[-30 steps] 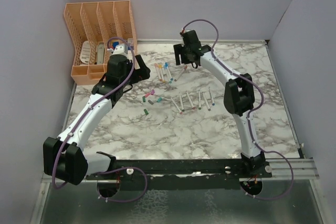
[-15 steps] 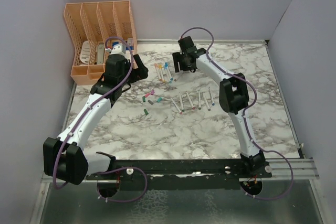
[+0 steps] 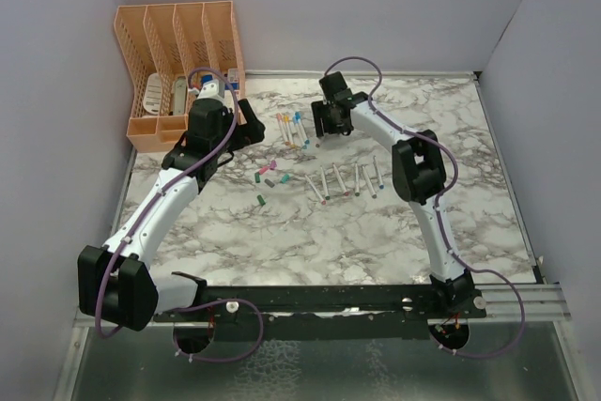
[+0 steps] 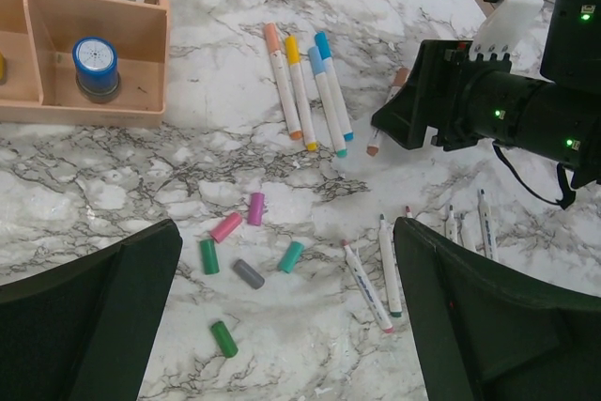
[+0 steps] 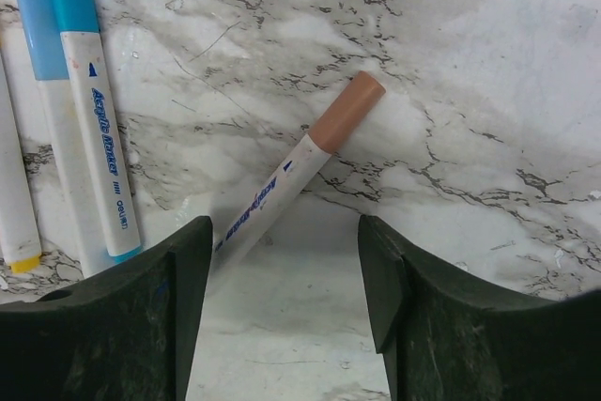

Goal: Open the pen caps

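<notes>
Several loose pen caps (image 4: 249, 274), pink, purple, green, grey and teal, lie on the marble table (image 3: 376, 223); they also show in the top view (image 3: 270, 176). Capped pens (image 4: 305, 91) with orange, yellow and blue caps lie beyond them. A brown-capped pen (image 5: 346, 112) lies slanted just ahead of my right gripper (image 5: 282, 269), which is open and low over the table, with the pen's barrel running to its left finger. My left gripper (image 4: 286, 279) is open and empty above the loose caps. Uncapped white pens (image 4: 376, 274) lie to the right.
An orange desk organizer (image 3: 178, 63) stands at the back left, and a blue-topped stamp (image 4: 96, 63) sits in its front compartment. The right arm's wrist (image 4: 507, 110) reaches over the pens from the right. Grey walls close in the table's sides and back.
My right gripper has moved down toward the brown-capped pen beside the capped pens. The left arm has hardly moved.
</notes>
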